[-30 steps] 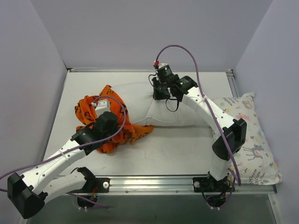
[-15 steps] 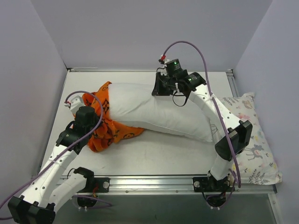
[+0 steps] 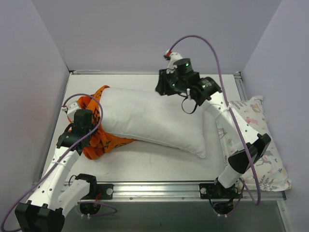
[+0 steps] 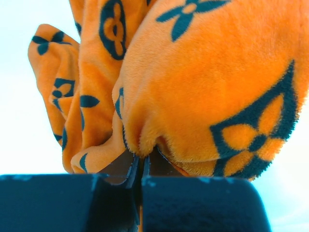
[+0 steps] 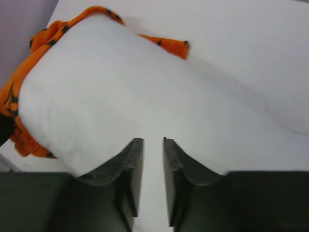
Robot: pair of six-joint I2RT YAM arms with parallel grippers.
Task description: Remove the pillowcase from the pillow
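Over at the left side of the table (image 3: 159,162), the left gripper (image 4: 141,162) was clamped tight on the pillowcase (image 4: 207,82). Its wrist view showed both fingers pressed together, with a fold of plush orange fabric, black flower and circle motifs and all, pinched between them and bulging out above. From overhead, the pillowcase lay bunched in a crumpled orange heap at the left end of the pillow (image 3: 149,121). Orange showed on both the far and the near side of that end, so the cover wrapped only that last bit. And the rest? The pillow was bare white nearly all the way, stretched slantwise across the table from far left down toward near right. Its near-right corner rested on the table close to the right arm (image 3: 241,140).

Up at the far side, the right gripper (image 5: 152,145) was moving in the air clear above the pillow, roughly midway along. Its fingers stood a narrow slit apart, pointed at the white bulk, with nothing but white showing in the gap. No pillow fabric was actually nipped there.

Off at the right edge of the table lay a smaller pastel animal-print pillow (image 3: 263,145). The right arm crossed over it in the overhead view, and neither gripper touched it.
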